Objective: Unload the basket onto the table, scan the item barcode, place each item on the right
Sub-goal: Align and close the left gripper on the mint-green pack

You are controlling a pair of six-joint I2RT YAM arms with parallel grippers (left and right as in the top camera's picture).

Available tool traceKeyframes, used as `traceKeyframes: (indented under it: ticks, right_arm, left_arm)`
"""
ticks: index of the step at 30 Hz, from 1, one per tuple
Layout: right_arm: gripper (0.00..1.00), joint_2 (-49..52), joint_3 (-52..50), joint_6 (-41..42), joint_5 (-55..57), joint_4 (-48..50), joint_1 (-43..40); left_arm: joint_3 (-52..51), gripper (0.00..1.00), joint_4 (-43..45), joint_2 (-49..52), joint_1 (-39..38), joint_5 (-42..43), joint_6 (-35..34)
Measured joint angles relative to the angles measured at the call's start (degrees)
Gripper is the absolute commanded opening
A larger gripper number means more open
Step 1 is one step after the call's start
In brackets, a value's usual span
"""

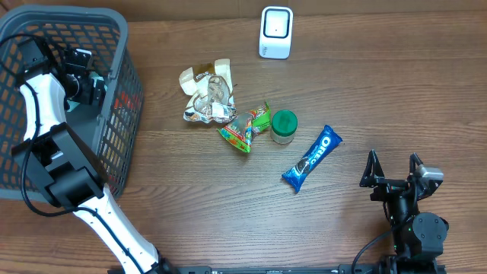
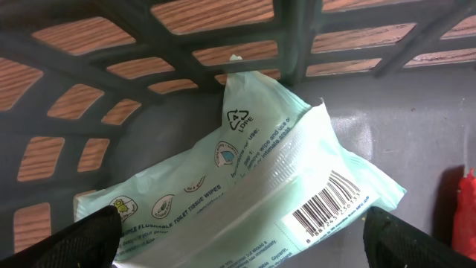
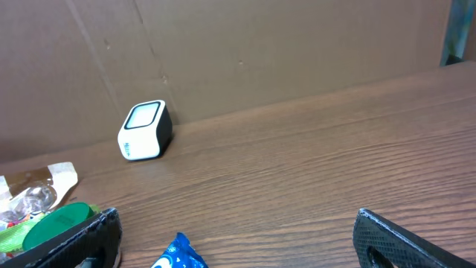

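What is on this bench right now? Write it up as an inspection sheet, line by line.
Surface: wooden table, nothing spilled that I can see.
Job's things: white scanner at the far edge; wipes pack inside the grey basket, its barcode facing the left wrist camera.
Clutter: Oreo pack, green-lidded jar, candy bag and crumpled wrapper mid-table; red item beside the wipes, unidentified.
Grippers: left gripper open inside the basket, over the wipes pack, not gripping it; right gripper open, empty, near right.
Cables: black cable looping by the left arm.
Surroundings: cardboard wall behind the table.
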Motion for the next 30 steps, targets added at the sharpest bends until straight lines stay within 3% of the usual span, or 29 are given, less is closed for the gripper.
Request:
traceKeyframes:
  ticks: [2, 4, 5, 18, 21, 27, 30]
  right_arm:
    - [1.00, 0.00, 0.00, 0.00, 0.04, 0.00, 0.00]
    - [1.00, 0.00, 0.00, 0.00, 0.04, 0.00, 0.00]
    - [1.00, 0.00, 0.00, 0.00, 0.04, 0.00, 0.00]
    - [1.00, 0.00, 0.00, -0.02, 0.02, 0.00, 0.00]
    - [1.00, 0.00, 0.00, -0.04, 0.04, -0.02, 0.00]
    - [1.00, 0.00, 0.00, -0.02, 0.02, -0.02, 0.00]
    - [1.00, 0.00, 0.00, 0.00, 0.04, -0.02, 0.00]
  left_arm:
    - [0.00, 0.80, -0.50, 0.04, 0.00, 0.00, -0.07]
    - [0.00, 0.61, -1.42, 0.11, 0.00, -0.13, 0.00]
    - [0.00, 0.58, -1.95, 0.17, 0.00, -0.22, 0.15]
    - [-0.07, 0.54, -9.20, 0.31, 0.00, -0.17, -0.70]
    - [-0.11, 0.58, -10.47, 0.31, 0.00, -0.17, -0.90]
    - [-0.35, 0.88, -10.86, 0.33, 0.00, -0.13, -1.75]
    - [-0.57, 0.92, -9.84, 0.33, 0.00, -0.15, -1.99]
